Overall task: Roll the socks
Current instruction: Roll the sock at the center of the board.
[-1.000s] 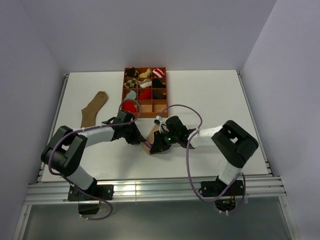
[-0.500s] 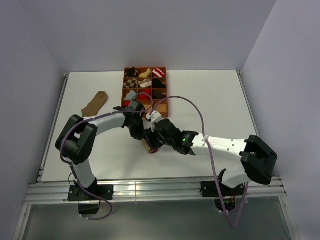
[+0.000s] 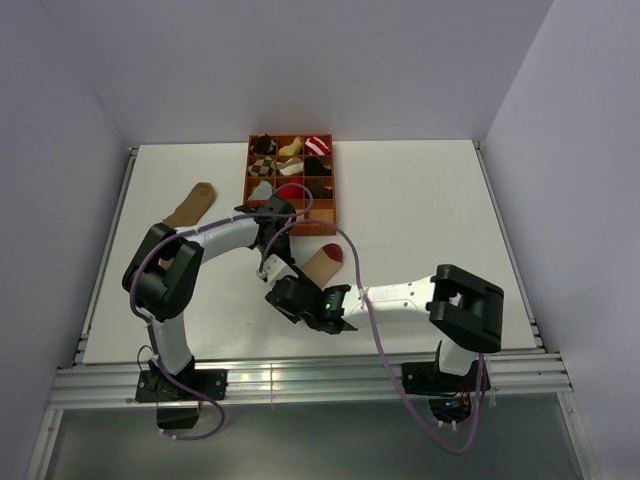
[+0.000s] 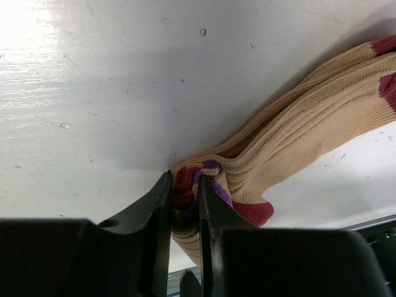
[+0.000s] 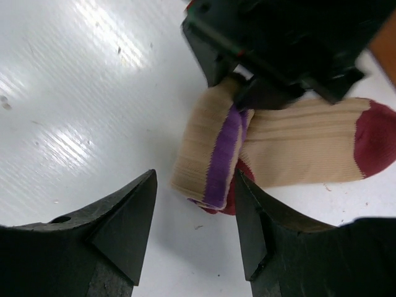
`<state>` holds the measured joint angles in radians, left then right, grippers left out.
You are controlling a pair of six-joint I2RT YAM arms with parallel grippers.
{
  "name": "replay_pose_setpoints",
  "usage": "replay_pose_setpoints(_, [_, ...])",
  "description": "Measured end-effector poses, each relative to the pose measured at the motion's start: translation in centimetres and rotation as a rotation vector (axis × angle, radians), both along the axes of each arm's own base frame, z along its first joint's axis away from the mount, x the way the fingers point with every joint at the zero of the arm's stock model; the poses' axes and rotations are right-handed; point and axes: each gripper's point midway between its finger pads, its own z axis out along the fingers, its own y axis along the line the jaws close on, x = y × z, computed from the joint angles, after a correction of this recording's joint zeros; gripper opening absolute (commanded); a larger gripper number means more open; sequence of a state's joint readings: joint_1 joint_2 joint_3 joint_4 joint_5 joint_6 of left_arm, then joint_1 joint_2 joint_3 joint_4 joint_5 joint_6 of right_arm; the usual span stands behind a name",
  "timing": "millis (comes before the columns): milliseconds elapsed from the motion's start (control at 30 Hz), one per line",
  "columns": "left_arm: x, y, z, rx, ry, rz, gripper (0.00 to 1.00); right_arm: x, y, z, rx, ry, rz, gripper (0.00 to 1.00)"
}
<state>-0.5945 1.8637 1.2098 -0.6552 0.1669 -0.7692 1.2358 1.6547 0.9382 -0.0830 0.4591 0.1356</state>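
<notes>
A beige sock [image 3: 322, 264] with a maroon toe lies in the middle of the table, its cuff end folded into a short roll with a purple stripe [image 5: 213, 154]. My left gripper [image 3: 279, 262] is shut on that rolled end, with fabric pinched between its fingers [image 4: 184, 189]. My right gripper [image 3: 284, 297] stands open just short of the roll [image 5: 195, 180], one finger on each side and neither touching it. The left gripper's black body [image 5: 278, 43] sits over the roll in the right wrist view. A plain brown sock [image 3: 190, 205] lies flat at the far left.
A brown divided tray [image 3: 333, 222] with small sock bundles in its compartments stands at the back centre, just beyond the left gripper. The table's near edge [image 3: 300, 358] runs close behind the right wrist.
My right gripper has opened, let go of the sock and turned. The left gripper keeps its hold and has barely moved; the sock's maroon toe now shows.
</notes>
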Motion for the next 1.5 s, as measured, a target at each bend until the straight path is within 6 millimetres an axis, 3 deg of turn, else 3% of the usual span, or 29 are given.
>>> replay_pose_setpoints(267, [0.0, 0.0, -0.1, 0.014, 0.018, -0.015, 0.10, -0.2, -0.7, -3.7, -0.141, -0.036, 0.000, 0.54])
replay_pose_setpoints(367, [0.1, -0.1, -0.1, 0.020, 0.025, -0.026, 0.11, 0.2, -0.7, -4.1, -0.161, -0.065, -0.007, 0.43])
replay_pose_setpoints(433, [0.1, -0.1, -0.1, 0.023, 0.029, -0.030, 0.13, 0.2, -0.7, -4.1, -0.172, -0.075, 0.001, 0.20])
replay_pose_setpoints(500, [0.1, -0.1, -0.1, 0.024, 0.027, -0.038, 0.16, 0.3, -0.7, -4.1, -0.170, -0.081, 0.004, 0.06])
replay_pose_setpoints(567, [0.3, -0.1, 0.0, 0.022, 0.018, -0.048, 0.26, 0.2, -0.5, -4.1, -0.153, -0.078, 0.010, 0.02])
replay_pose_setpoints(700, [0.3, 0.0, 0.3, 0.003, -0.022, -0.047, 0.38, 0.0, -0.7, -3.9, -0.064, -0.007, 0.017, 0.00])
replay_pose_setpoints(867, [1.1, 0.9, 1.4, -0.054, -0.100, 0.012, 0.61, 0.6, -1.0, -3.1, 0.126, 0.159, 0.007, 0.00])
replay_pose_setpoints(1200, [3.0, 3.6, 6.5, -0.245, -0.302, 0.265, 0.68, 1.0, -1.8, -2.7, 0.476, 0.492, 0.013, 0.00])
replay_pose_setpoints(1300, [2.7, 3.4, 6.3, -0.292, -0.304, 0.307, 0.68, 0.6, -1.8, -2.6, 0.565, 0.580, 0.031, 0.00])
replay_pose_setpoints(1500, [0.8, 2.6, 3.8, -0.341, -0.212, 0.344, 0.67, 0.3, -1.7, -2.8, 0.683, 0.716, 0.049, 0.00])
